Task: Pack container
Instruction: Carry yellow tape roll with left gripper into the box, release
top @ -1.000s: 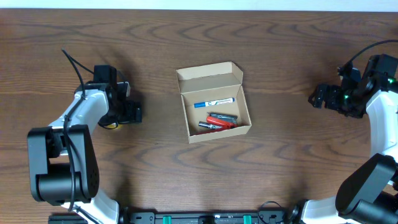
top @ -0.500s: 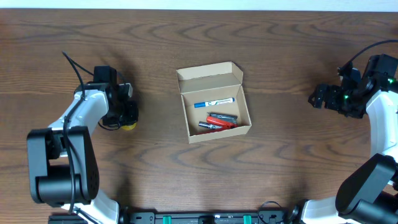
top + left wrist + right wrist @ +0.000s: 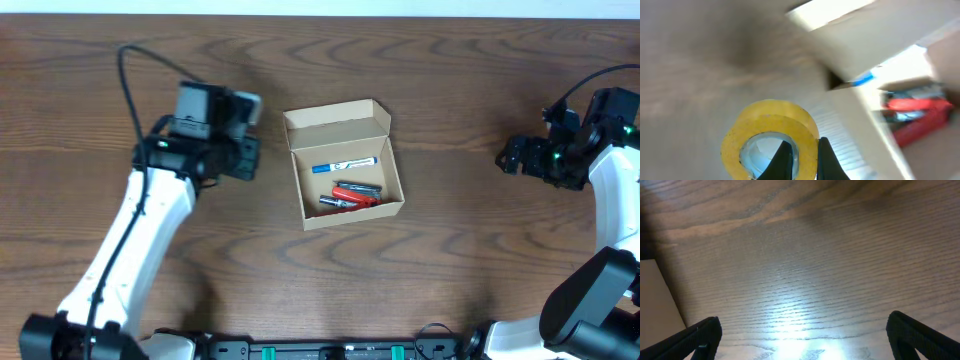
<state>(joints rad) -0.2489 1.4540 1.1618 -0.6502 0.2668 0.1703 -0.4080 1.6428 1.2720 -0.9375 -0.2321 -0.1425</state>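
overhead, left hand [image 3: 243, 157] beside container [image 3: 338, 128], gripping tape [image 3: 767, 112]

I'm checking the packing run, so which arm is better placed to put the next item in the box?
Left. The left claw grips the yellow tape roll beside the open box; the right claw is open, empty, farther off.

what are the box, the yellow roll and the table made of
The container: plain tan cardboard, matte, with folded edges and a creased flap. The yellow roll: looks like plastic tape, slightly glossy; blur leaves it open. The table: dark wood or wood-grain laminate, visible grain, light sheen.
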